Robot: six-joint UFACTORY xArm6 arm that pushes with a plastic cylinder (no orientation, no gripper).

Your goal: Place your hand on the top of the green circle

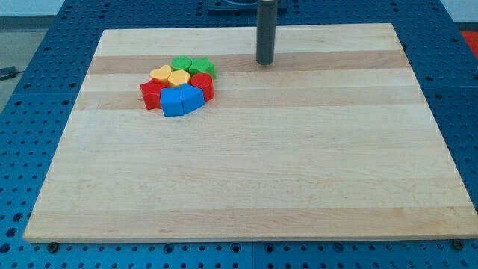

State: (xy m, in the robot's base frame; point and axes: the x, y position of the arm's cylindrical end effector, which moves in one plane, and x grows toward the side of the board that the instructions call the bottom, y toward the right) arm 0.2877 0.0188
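The green circle (181, 63) sits at the top left of a tight cluster of blocks on the wooden board (254, 172). A green star (202, 66) lies just to its right. Below them are a yellow heart, a yellow hexagon, a red block (151, 93) at the left, a red block (204, 84) at the right, a blue cube (173, 101) and a blue pentagon-like block (193, 97). My tip (264, 63) rests on the board to the right of the cluster, well apart from the green star and the green circle.
The board lies on a blue perforated table (30, 112). The board's top edge runs close behind the rod.
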